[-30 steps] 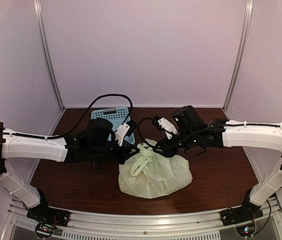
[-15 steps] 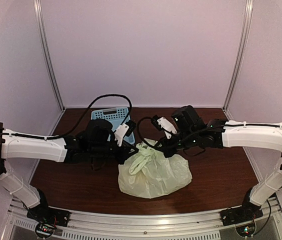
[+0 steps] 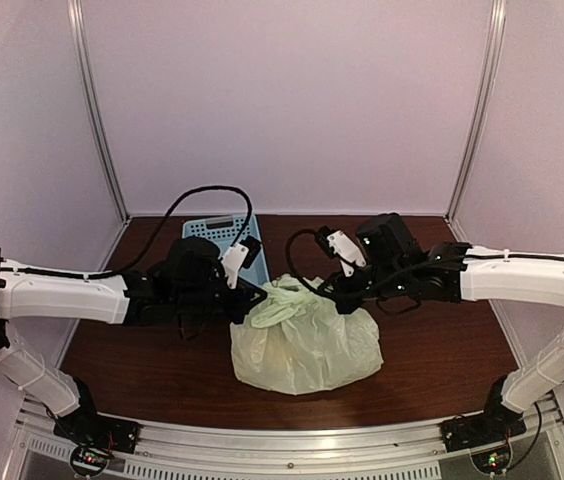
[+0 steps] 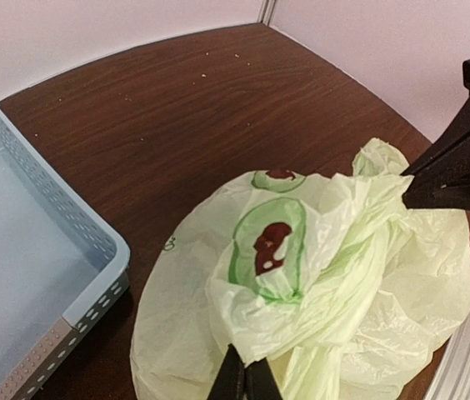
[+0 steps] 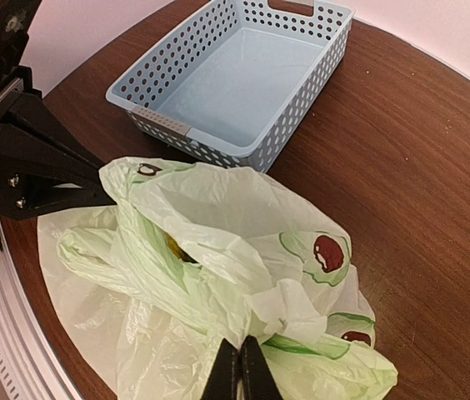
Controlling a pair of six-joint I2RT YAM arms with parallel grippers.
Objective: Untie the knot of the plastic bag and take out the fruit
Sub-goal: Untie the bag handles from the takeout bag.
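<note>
The pale yellow-green plastic bag lies mid-table, its top stretched between my two grippers. My left gripper is shut on a fold at the bag's left top edge, and its fingertips pinch the film. My right gripper is shut on a crumpled fold at the right top. Twisted handle strands run between the two grips. I cannot pick out a distinct knot. A sliver of yellow fruit shows through a gap in the bag; the other fruit is hidden inside.
A light blue perforated basket stands behind the left gripper, close to the bag's far left side. It holds nothing. The left gripper's black body shows in the right wrist view. The rail runs along the near edge.
The right gripper has shut on the bag's top fold. The two grippers have drawn slightly apart, spreading the bag's top sideways between them.
</note>
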